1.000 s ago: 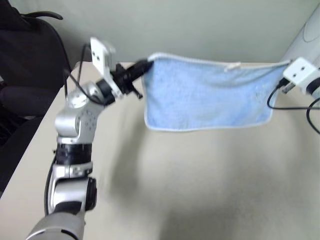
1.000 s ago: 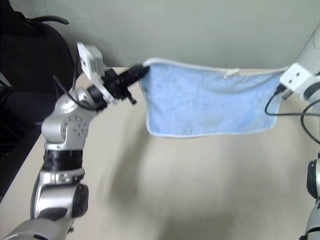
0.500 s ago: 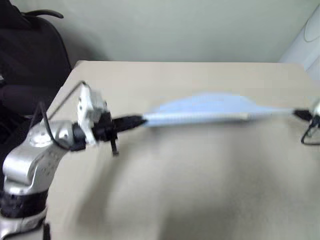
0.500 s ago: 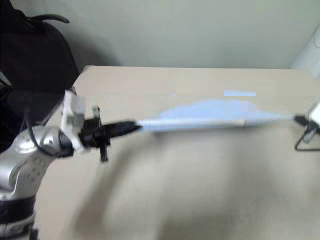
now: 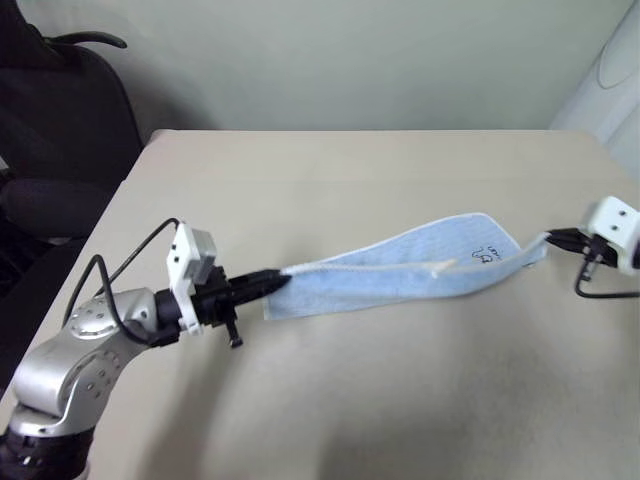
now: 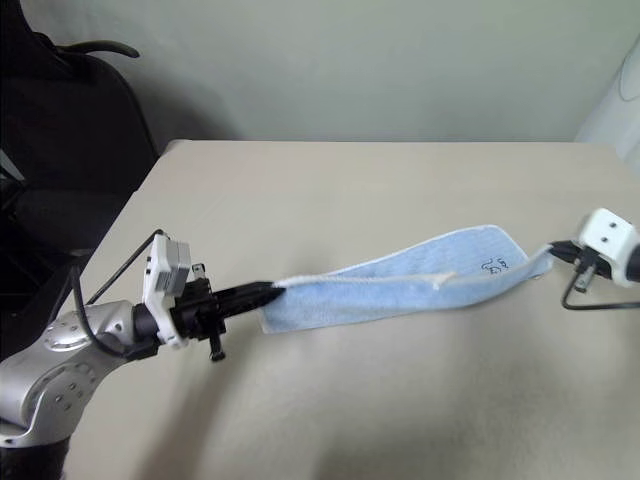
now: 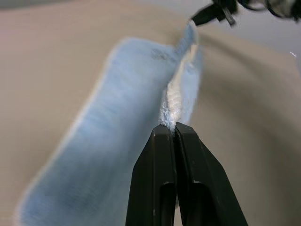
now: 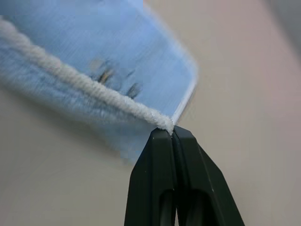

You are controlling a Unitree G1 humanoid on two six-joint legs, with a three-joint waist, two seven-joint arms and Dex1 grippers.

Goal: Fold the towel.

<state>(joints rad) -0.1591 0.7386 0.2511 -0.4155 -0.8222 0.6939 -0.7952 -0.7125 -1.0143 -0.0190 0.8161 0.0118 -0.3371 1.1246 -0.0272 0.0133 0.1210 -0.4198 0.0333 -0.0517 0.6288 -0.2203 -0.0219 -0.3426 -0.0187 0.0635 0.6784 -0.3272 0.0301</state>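
Note:
The light-blue towel [image 5: 400,277] with a white hem is stretched low over the beige table [image 5: 330,180], between my two grippers, its far part draping toward the tabletop. My left gripper [image 5: 280,279] is shut on the towel's left corner; in the left wrist view the black fingers [image 7: 155,165] pinch the white hem of the towel [image 7: 117,141]. My right gripper [image 5: 553,239] is shut on the right corner, and in the right wrist view the fingers [image 8: 157,165] clamp the hem of the towel [image 8: 103,52]. A small dark mark [image 6: 492,266] shows near the right end.
A black office chair [image 5: 60,110] stands beyond the table's left edge. A pale wall runs behind the table's far edge [image 5: 350,131]. A white rounded object [image 5: 615,70] sits at the far right corner.
Both grippers have come down and nearer with the towel. It hung upright like a sheet a second ago; now it is stretched low and nearly flat over the table.

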